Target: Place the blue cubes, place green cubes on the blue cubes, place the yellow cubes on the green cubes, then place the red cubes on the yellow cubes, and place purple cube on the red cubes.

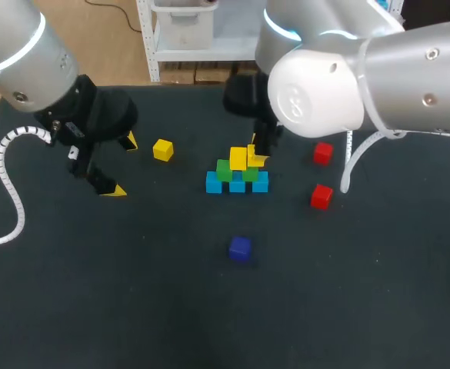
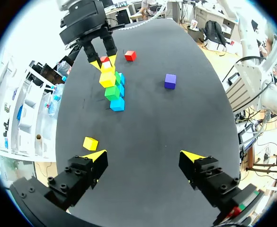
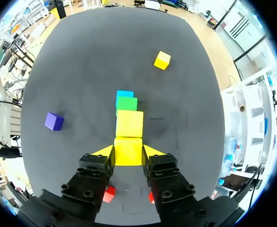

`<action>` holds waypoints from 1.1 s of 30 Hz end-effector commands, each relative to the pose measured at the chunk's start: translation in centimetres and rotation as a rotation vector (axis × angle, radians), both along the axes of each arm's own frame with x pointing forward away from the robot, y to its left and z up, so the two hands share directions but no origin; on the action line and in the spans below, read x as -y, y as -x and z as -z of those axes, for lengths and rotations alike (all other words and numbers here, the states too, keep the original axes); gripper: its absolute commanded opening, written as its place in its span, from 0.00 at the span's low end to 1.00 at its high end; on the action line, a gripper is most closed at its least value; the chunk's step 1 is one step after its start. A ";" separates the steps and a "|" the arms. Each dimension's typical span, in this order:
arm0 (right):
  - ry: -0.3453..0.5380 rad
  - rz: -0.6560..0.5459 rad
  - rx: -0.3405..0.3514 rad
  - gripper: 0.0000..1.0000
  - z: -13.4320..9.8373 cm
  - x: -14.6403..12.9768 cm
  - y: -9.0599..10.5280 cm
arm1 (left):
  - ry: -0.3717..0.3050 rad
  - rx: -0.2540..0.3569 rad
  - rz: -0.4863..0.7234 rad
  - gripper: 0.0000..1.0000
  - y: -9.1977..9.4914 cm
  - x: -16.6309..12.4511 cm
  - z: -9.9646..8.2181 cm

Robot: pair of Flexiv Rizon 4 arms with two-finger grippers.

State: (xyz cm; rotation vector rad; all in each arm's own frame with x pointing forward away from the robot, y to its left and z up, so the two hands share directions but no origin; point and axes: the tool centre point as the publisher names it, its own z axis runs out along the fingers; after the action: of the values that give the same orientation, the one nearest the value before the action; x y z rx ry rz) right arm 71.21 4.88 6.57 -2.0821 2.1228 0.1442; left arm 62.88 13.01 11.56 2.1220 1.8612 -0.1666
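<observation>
A yellow cube (image 3: 128, 147) is clamped in the right gripper (image 3: 128, 152) at the top of the stack (image 1: 237, 183), just beside a second yellow cube (image 3: 129, 123) resting on the green cubes (image 1: 224, 170). The left gripper (image 2: 144, 155) is held spread wide, well left of the stack. A loose yellow cube (image 1: 162, 150) lies between it and the stack.

The head camera looks down from behind onto the black matte table (image 1: 171, 307); both wrist cameras face the coloured cube stack (image 2: 112, 85), the right one close.
</observation>
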 end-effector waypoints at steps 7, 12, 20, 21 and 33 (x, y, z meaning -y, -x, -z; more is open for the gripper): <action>0.000 -0.002 -0.004 0.00 0.2 0.1 0.0 | 0.003 0.001 0.003 1.00 0.0 -0.1 0.0; -0.001 -0.003 -0.008 0.00 0.3 0.1 0.2 | 0.003 0.001 0.003 1.00 0.0 -0.1 0.0; 0.001 -0.004 -0.011 0.00 0.3 0.2 0.3 | 0.003 0.001 0.003 1.00 0.0 -0.1 0.0; 0.001 -0.004 -0.011 0.00 0.3 0.2 0.4 | 0.003 0.001 0.003 1.00 0.0 -0.1 0.0; 0.001 -0.005 -0.006 0.00 0.3 0.1 0.5 | 0.003 0.001 0.003 1.00 0.0 -0.1 0.0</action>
State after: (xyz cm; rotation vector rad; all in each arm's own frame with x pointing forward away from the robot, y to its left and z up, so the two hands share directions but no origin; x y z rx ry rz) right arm 70.85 4.78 6.25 -2.0916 2.1240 0.1522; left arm 62.88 13.01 11.56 2.1220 1.8612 -0.1666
